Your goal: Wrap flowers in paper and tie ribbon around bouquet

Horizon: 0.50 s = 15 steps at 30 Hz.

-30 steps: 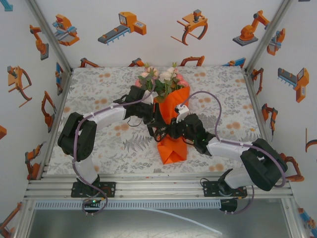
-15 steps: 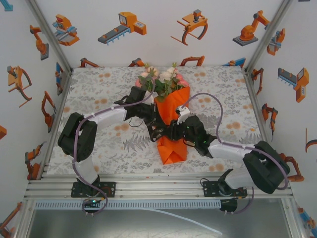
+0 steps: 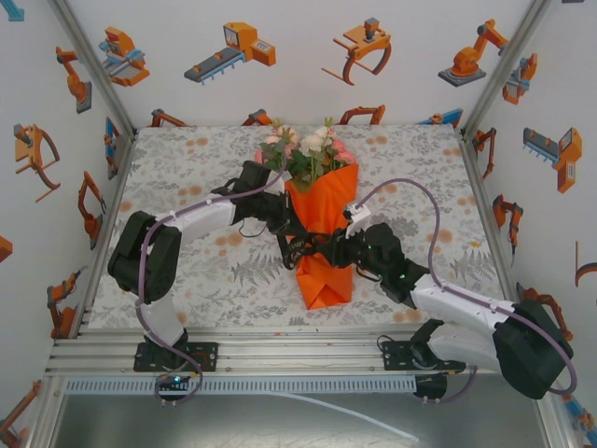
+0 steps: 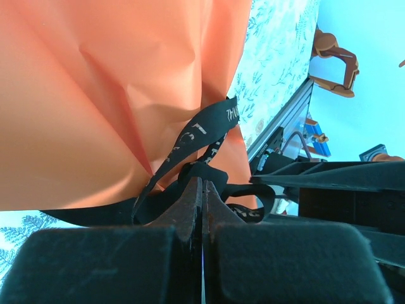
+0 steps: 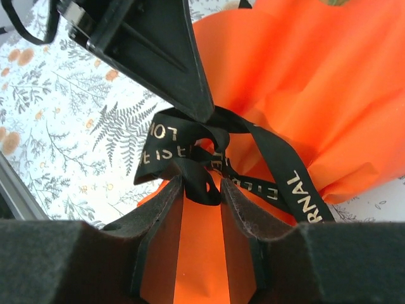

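Centrally on the leaf-printed surface (image 3: 187, 168): one bouquet (image 3: 322, 210), lying flat, head toward the far side, foot toward the near side.

Flowers (image 3: 303, 147): pink, white and cream roses with green leaves, spilling from the far, open end of the wrap.

Paper (image 3: 328, 194): bright orange, wrapped round the stems as a cone and gathered to a waist about halfway down. Below the waist it runs on as a flat folded foot toward the near edge.

Ribbon (image 5: 288, 183): black with gold lettering, passing round the waist of the paper and bunched there in loops at the left side of the bouquet. One tail lies across the orange paper.

Left hand (image 4: 202, 190): reaches in from the left. Its fingers are pressed fully together, tips at the bunched ribbon with a fold of it caught between them.

Right hand (image 5: 202, 190): reaches in from the near right, at the waist of the wrap. Its fingers (image 5: 166, 212) stand a narrow way apart, and a short band of ribbon in the gap reaches from one pad to the other. The tips of the two hands nearly meet at the knot.

Also present: a purple-grey cable (image 3: 410, 191) arching over the right arm, and white walls (image 3: 280, 84) with orange robot cartoons on three sides.
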Each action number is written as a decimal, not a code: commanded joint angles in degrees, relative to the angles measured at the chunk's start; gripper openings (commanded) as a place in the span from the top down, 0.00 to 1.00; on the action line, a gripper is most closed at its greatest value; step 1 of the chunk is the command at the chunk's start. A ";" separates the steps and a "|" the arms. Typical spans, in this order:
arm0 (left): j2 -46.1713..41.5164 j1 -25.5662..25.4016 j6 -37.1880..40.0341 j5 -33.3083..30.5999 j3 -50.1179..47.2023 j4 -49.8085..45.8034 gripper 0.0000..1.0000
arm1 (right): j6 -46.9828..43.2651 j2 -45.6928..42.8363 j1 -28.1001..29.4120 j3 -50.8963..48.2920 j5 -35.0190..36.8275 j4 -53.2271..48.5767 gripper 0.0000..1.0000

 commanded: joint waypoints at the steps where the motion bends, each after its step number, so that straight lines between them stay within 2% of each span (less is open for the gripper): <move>1: -0.46 0.03 0.69 0.30 2.45 -1.76 0.97 | -1.60 1.95 -0.08 0.97 -0.64 -0.02 0.71; 5: -0.55 0.05 0.81 0.96 2.63 -2.02 0.92 | -1.74 4.12 -0.01 2.40 -0.55 0.77 0.81; 8: -1.62 -0.02 1.77 0.03 3.13 -3.90 0.78 | -2.56 5.26 -0.01 3.53 -2.50 0.69 0.85; 11: -4.22 0.00 5.32 -4.44 4.90 -9.10 0.65 | -2.32 4.37 -0.01 3.16 -3.34 -0.19 0.92; 15: -8.02 -0.66 14.55 -12.54 8.19 -18.31 0.58 | -2.64 0.74 -0.01 1.94 -5.14 -3.60 1.00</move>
